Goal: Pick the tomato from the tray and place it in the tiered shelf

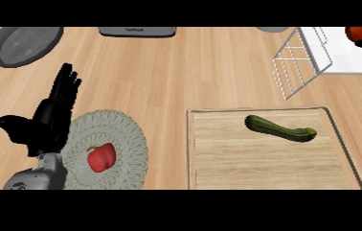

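Observation:
A red-orange round thing, likely the tomato, shows only partly at the top right edge, beside the top of the white wire tiered shelf. The wooden tray lies at the lower right and holds a dark green zucchini. My left hand stands open at the far left, fingers pointing up, beside a grey patterned plate. It touches nothing. My right hand shows only as a black bit at the right edge, under the tomato.
A red bell pepper lies on the grey plate. A grey round pan sits at the back left, and a flat grey appliance at the back middle. A white surface lies behind the shelf.

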`<state>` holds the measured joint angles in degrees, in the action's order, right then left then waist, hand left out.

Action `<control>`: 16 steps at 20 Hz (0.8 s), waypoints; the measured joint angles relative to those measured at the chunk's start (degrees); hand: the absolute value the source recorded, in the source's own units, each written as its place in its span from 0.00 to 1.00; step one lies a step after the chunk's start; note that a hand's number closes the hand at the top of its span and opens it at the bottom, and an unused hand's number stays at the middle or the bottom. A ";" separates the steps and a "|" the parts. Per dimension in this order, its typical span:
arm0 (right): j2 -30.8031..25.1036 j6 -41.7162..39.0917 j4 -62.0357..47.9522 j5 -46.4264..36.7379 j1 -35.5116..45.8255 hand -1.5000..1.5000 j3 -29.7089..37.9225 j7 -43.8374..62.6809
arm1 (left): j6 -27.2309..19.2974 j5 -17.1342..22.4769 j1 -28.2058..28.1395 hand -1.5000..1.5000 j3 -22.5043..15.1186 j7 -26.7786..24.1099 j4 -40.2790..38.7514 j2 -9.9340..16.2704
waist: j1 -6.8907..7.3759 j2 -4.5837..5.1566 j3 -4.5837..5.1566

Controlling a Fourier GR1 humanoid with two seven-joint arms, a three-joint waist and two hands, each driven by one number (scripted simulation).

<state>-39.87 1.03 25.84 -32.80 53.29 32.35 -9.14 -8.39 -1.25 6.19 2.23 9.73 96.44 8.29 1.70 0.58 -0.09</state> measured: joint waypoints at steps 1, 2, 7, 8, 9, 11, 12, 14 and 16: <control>0.30 0.01 -0.58 0.51 -0.28 0.00 0.14 -1.22 | -0.04 0.00 -0.41 0.50 0.16 -0.55 -0.17 -0.15 | -0.11 -0.05 0.02; 0.41 -0.04 -1.06 0.90 0.34 0.00 0.18 -1.58 | 0.13 0.12 -1.13 0.50 0.20 -1.16 -0.01 -0.27 | -0.13 -0.07 0.00; -1.46 -1.54 -2.85 4.06 3.07 0.00 2.14 -3.89 | 0.18 0.00 -0.63 0.50 0.47 -0.34 0.10 -0.18 | -0.23 -0.12 0.00; -1.78 -1.89 -3.01 4.95 3.57 0.00 2.77 -4.07 | 0.09 -0.26 -0.85 0.50 0.20 -0.96 -0.18 -0.51 | -0.30 -0.15 0.02; -2.63 -2.79 -3.00 6.09 3.56 0.00 3.67 -4.50 | -0.07 -0.46 -0.89 0.50 0.16 -0.78 -0.08 -0.56 | -0.45 -0.19 0.03; -2.90 -2.09 -2.55 7.59 3.65 0.00 4.66 -3.96 | 0.14 -0.04 -0.56 0.50 0.83 -0.87 -0.56 -0.37 | -0.71 -0.28 0.05; -4.02 -2.30 -2.69 8.29 3.64 0.00 5.31 -3.63 | 0.18 -0.03 -0.79 0.50 0.98 -0.75 -0.29 -0.24 | -0.72 -0.29 0.05; -6.37 -2.51 -3.38 9.54 3.25 0.00 6.64 -3.13 | 0.26 0.19 -0.50 0.50 1.15 -0.26 -0.01 -0.21 | -0.74 -0.26 0.04; -9.38 -3.02 -4.05 10.62 3.01 0.00 7.96 -1.55 | 0.64 0.52 -0.43 0.50 1.38 -0.68 -0.78 -0.19 | -0.88 -0.24 0.05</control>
<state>-49.24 -2.00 21.79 -22.18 56.30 40.31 -10.69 -7.75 -0.73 5.76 3.62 9.05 95.66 8.10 0.82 0.34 -0.04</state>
